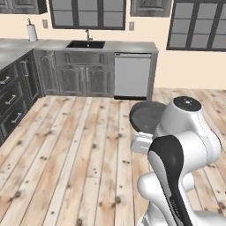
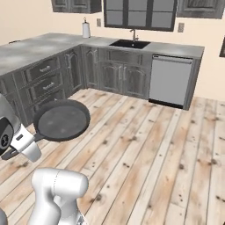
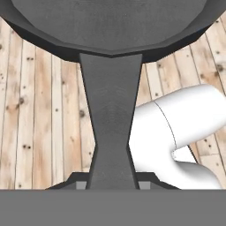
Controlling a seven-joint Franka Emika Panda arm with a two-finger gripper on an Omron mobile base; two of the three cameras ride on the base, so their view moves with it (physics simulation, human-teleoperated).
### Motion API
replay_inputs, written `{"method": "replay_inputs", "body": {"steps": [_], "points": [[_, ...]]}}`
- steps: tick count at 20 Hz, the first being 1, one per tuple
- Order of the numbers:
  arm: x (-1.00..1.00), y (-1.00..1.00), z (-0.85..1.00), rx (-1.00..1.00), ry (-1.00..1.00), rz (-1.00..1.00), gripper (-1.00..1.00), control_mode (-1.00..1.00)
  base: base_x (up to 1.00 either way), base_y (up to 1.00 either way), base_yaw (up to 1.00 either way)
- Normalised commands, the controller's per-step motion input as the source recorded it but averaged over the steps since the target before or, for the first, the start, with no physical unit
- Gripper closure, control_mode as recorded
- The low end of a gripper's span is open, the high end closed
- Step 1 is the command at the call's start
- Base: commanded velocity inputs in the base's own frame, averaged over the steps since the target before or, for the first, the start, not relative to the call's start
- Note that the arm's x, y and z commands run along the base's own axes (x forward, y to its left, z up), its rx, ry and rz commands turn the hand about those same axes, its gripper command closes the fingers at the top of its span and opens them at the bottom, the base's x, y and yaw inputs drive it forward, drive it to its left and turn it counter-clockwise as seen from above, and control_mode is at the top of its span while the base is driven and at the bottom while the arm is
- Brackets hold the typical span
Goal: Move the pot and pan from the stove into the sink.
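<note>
My gripper [image 3: 110, 184] is shut on the straight dark handle [image 3: 110, 123] of the pan [image 2: 61, 119], a shallow dark grey skillet with a speckled inside. The pan [image 1: 145, 115] hangs level above the wooden floor, just ahead of my white arm. Far ahead, the black sink [image 1: 85, 44] with its slim faucet [image 1: 88, 34] lies in the grey counter. In the right base view the sink [image 2: 129, 44] is at the top centre. The pot and the stove are out of view.
A steel dishwasher [image 1: 132, 75] stands right of the sink cabinets. Dark drawer cabinets [image 2: 44, 83] run along the left wall under an L-shaped counter [image 2: 26, 50]. A paper towel roll [image 1: 32, 32] stands at the counter's corner. Bare plank floor [image 2: 145, 145] lies between me and the sink.
</note>
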Motion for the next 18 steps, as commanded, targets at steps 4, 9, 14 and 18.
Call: {"method": "replay_inputs", "body": {"steps": [4,9,14,18], "points": [[0.00,0.00,0.00,0.00,0.00,0.00,1.00,1.00,-0.01,0.02,0.00],[0.00,0.00,0.00,0.00,0.00,0.00,1.00,1.00,0.00,0.74,0.00],[0.00,0.00,0.00,0.00,0.00,0.00,1.00,1.00,0.00,1.00,0.00],[0.00,0.00,0.00,0.00,0.00,0.00,1.00,1.00,0.00,0.98,0.00]]}}
